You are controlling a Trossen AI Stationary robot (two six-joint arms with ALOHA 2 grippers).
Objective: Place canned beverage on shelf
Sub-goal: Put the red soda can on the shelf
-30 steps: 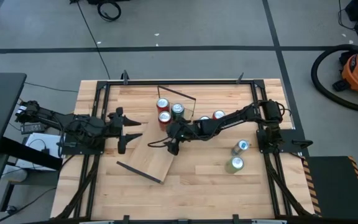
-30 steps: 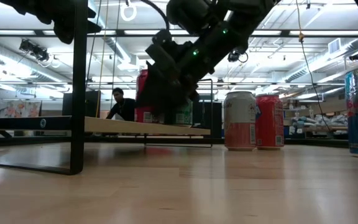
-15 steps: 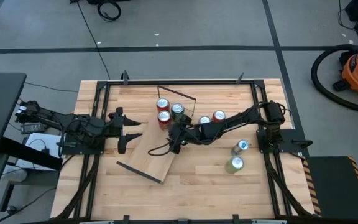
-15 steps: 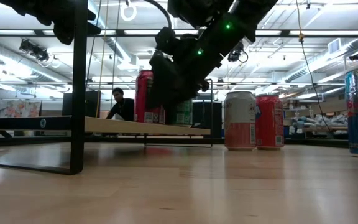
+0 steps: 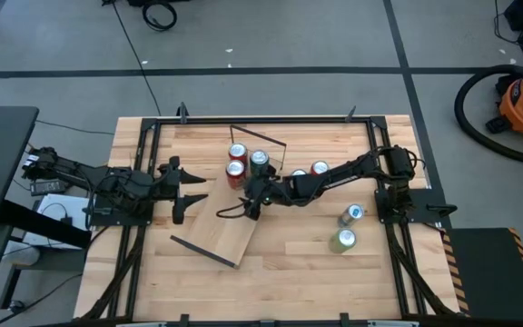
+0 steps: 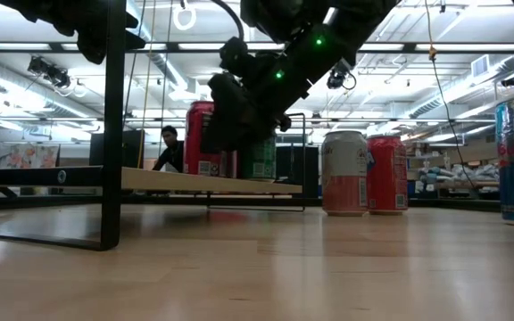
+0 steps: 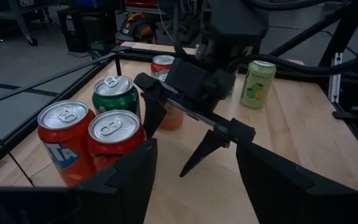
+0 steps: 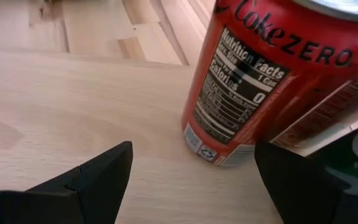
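Three cans are standing on the shelf (image 5: 227, 218) in the high view: two red (image 5: 235, 171), one green (image 5: 259, 162). Low view: the right gripper (image 6: 230, 134) is hovering beside them. Right wrist view: its fingers (image 8: 86, 177) are gaping, holding nothing, just short of the Coke Zero can (image 8: 272, 81). Left wrist view: the left gripper (image 7: 194, 180) is waiting, partly open and empty.

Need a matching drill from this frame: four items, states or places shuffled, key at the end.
Items:
1. Coke Zero can
2. green can
3. lime-green can
4. right end effector

Places or states:
A. on the bare tabletop, near the right arm's base
B. open, above the shelf beside the cans
C. upright on the shelf, red, nearest the open end effector
D. upright on the shelf, behind the two red cans in the left wrist view

Pairs: 1-C, 2-D, 3-A, 4-B
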